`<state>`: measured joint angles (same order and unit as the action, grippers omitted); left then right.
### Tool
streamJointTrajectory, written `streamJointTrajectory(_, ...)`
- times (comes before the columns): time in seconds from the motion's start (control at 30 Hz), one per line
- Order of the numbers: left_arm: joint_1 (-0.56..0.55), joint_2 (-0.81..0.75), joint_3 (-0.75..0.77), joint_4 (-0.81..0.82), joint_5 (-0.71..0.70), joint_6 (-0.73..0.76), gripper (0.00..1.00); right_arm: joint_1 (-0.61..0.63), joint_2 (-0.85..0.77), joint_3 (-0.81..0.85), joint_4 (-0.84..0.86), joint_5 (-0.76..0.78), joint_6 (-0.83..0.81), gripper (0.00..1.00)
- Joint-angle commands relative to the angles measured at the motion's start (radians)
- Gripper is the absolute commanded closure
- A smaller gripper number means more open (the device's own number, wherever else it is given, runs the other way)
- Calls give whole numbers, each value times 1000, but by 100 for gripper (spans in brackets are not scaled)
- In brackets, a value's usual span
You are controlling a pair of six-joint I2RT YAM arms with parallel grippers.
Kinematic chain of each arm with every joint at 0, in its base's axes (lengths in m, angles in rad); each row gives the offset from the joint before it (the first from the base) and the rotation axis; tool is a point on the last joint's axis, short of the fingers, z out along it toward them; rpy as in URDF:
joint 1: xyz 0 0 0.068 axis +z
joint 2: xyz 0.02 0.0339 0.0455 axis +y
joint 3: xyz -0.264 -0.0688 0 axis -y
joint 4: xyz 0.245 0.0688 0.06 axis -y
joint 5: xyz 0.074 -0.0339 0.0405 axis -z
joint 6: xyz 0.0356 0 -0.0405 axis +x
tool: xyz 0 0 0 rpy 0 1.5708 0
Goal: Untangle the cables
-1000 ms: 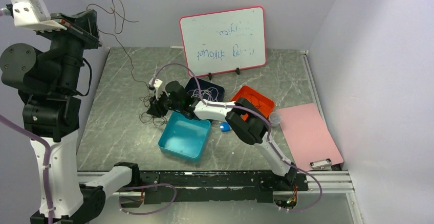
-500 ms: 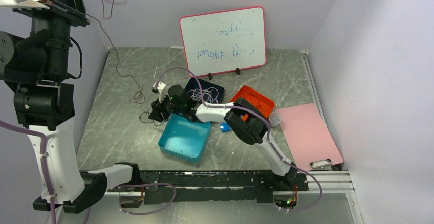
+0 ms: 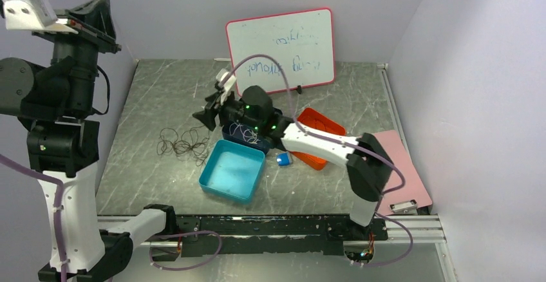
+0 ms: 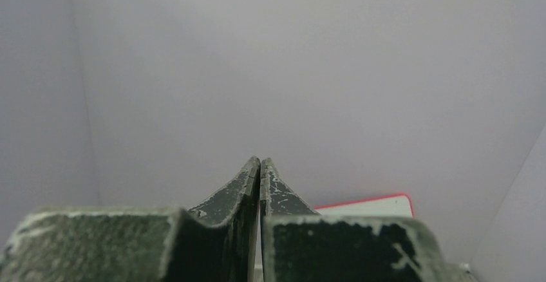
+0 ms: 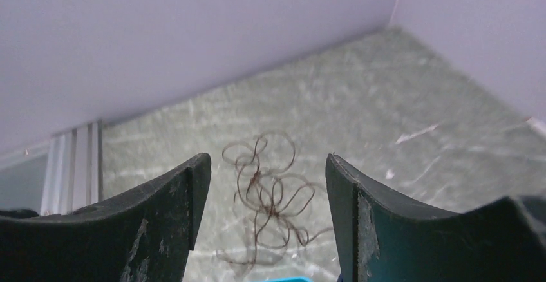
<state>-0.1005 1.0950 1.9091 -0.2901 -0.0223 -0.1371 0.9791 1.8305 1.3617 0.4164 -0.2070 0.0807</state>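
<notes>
Right gripper (image 5: pixel 267 159) is hovering, jaws spread wide and empty; left gripper (image 4: pixel 259 161) is hanging high, jaws pressed together on nothing.
Brown cables (image 3: pixel 182 143) are lying in a loose looped bunch on the marble table (image 3: pixel 148 95), ahead of the right jaws and near the left side of the teal tray (image 3: pixel 232 169); whitish strands (image 3: pixel 241 130) are sitting in the navy tray (image 3: pixel 256 143) beneath the right wrist.

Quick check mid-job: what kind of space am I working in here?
Probably a robot lab test cell: a grey table boxed in by plain lilac walls, a scribbled whiteboard, and a teal bin near loose cables.
</notes>
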Motion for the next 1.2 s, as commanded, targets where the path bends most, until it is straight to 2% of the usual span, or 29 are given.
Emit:
streamJointTrajectory(0.0, 8, -49, -107, -57, -32, -6, 91, -14, -77, -33, -58, 64, -41, 31)
streamJointTrajectory(0.2, 8, -65, -251, -274, -109, -154, 91, -25, -136, -65, -154, 153, -11, 30)
streamJointTrajectory(0.33, 8, -95, -431, -398, -65, -293, 90, -35, -174, -101, -206, 196, 18, 30)
streamJointTrajectory(0.47, 9, -122, -614, -405, 48, -370, 87, -44, -209, -158, -231, 228, 44, 30)
streamJointTrajectory(0.63, 9, -100, -782, -339, 165, -395, 93, -65, -262, -250, -246, 277, 98, 30)
streamJointTrajectory(0.73, 8, -75, -819, -305, 192, -393, 93, -78, -298, -293, -254, 300, 118, 31)
streamJointTrajectory(1.0, 7, 71, -805, -314, 231, -358, 93, -95, -336, -338, -283, 347, 141, 32)
streamJointTrajectory(1.17, -32, 154, -843, -295, 146, -318, 92, -98, -331, -344, -292, 356, 152, 32)
